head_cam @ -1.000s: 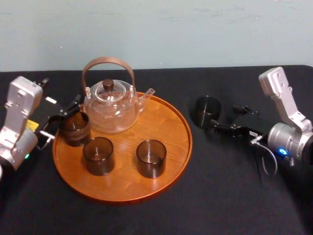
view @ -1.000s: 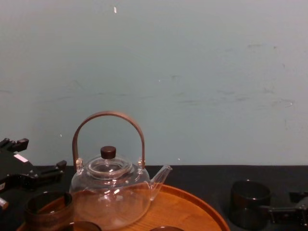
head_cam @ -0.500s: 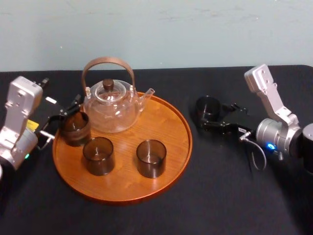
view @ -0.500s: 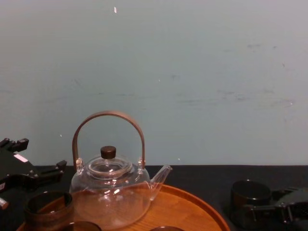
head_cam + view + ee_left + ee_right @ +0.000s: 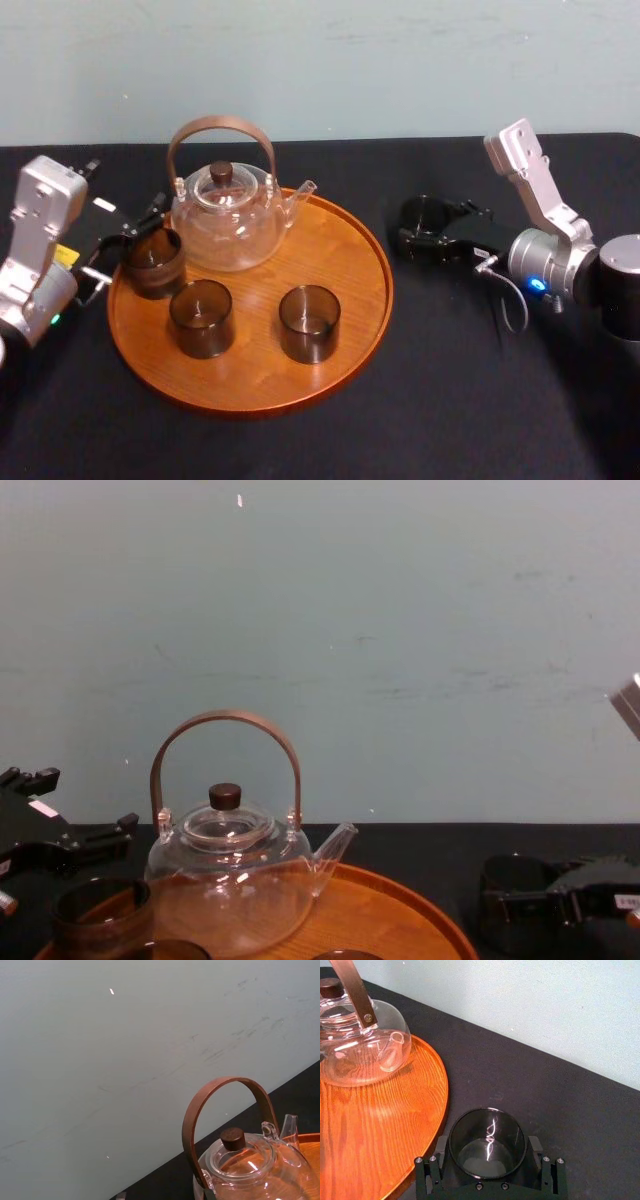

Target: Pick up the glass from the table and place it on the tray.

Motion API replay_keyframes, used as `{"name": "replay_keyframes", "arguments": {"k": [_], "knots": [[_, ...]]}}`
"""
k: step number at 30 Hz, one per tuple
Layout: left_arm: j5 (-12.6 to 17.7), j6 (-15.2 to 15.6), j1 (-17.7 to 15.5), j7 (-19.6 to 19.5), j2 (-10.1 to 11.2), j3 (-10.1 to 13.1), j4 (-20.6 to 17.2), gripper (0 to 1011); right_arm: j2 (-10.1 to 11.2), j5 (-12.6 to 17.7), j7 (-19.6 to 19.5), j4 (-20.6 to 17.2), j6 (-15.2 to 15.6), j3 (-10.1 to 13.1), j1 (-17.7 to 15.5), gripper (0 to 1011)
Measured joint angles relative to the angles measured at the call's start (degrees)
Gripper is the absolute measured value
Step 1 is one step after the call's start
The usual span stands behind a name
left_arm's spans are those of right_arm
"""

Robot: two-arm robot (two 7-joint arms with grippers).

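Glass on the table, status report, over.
Right gripper around glass, on table right of tray. Left gripper idle at tray's left rim. Nothing between glass and tray.

Pale blue-green wall [image 5: 400, 630] behind black-covered table [image 5: 450, 400]

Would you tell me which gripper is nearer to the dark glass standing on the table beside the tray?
Right. The right gripper is around the glass; the left gripper is across the tray, at its left edge.

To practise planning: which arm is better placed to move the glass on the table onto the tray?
Right. The right gripper brackets the glass beside the tray; the left gripper sits at the tray's opposite edge.
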Motion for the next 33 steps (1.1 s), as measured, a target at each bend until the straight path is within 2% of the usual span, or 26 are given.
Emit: {"name": "replay_keyframes", "arguments": {"k": [6,14,21,33], "knots": [[0.0,0.0,0.0,0.0,0.0,0.0,0.0,1001,-0.7,-1.2,-0.6,0.7,0.4,0.0,0.7,1002],[0.0,0.0,0.0,0.0,0.0,0.0,0.0,1001,-0.7,-1.2,-0.6,0.7,0.4,0.0,0.6,1002],[0.0,0.0,0.0,0.0,0.0,0.0,0.0,1001,-0.6,-1.0,-0.5,0.7,0.4,0.0,0.6,903],[0.0,0.0,0.0,0.0,0.0,0.0,0.0,1001,-0.6,-0.8,-0.5,0.7,0.3,0.1,0.5,903]]}}
